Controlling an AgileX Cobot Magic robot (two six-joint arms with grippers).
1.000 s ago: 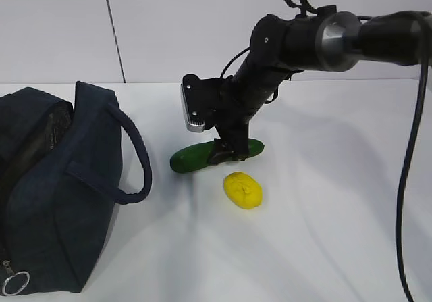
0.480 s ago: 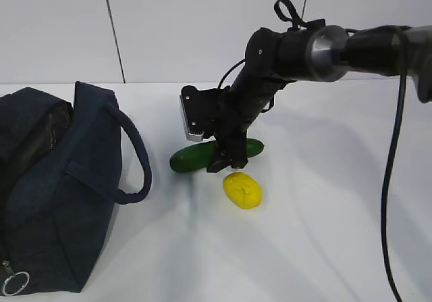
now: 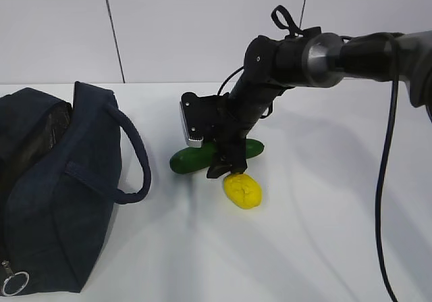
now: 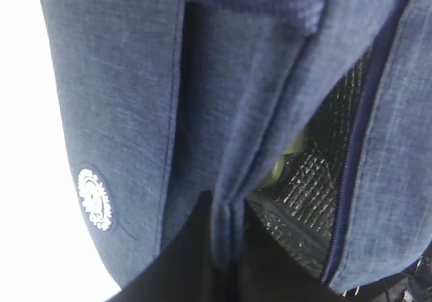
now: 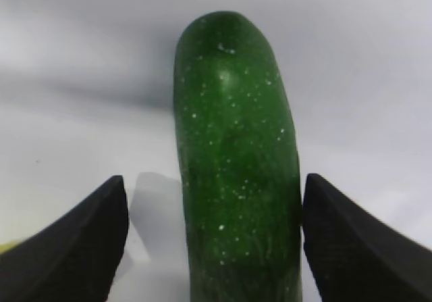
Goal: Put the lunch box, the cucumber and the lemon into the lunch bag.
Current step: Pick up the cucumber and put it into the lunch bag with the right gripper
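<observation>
The dark green cucumber (image 3: 191, 159) lies on the white table with the yellow lemon (image 3: 243, 190) just in front of it. My right gripper (image 3: 227, 161) is open and down over the cucumber's middle. In the right wrist view the cucumber (image 5: 233, 133) runs between the black fingers (image 5: 74, 248), close to the right one and with a gap on the left. The navy lunch bag (image 3: 61, 187) stands at the left, top open. My left gripper (image 4: 226, 261) is shut on a fold of the lunch bag (image 4: 121, 99). A pale green bit (image 4: 287, 159) deep inside may be the lunch box.
The bag's loop handle (image 3: 135, 160) hangs toward the cucumber. A metal ring pull (image 3: 15, 282) dangles at the bag's near corner. Silver-black lining (image 4: 324, 153) shows inside the open zipper. A black cable (image 3: 388, 180) hangs at the right. A wall stands behind the table.
My right gripper has come down, so its open fingers now straddle the cucumber close above the lemon. The bag, cucumber and lemon have not moved.
</observation>
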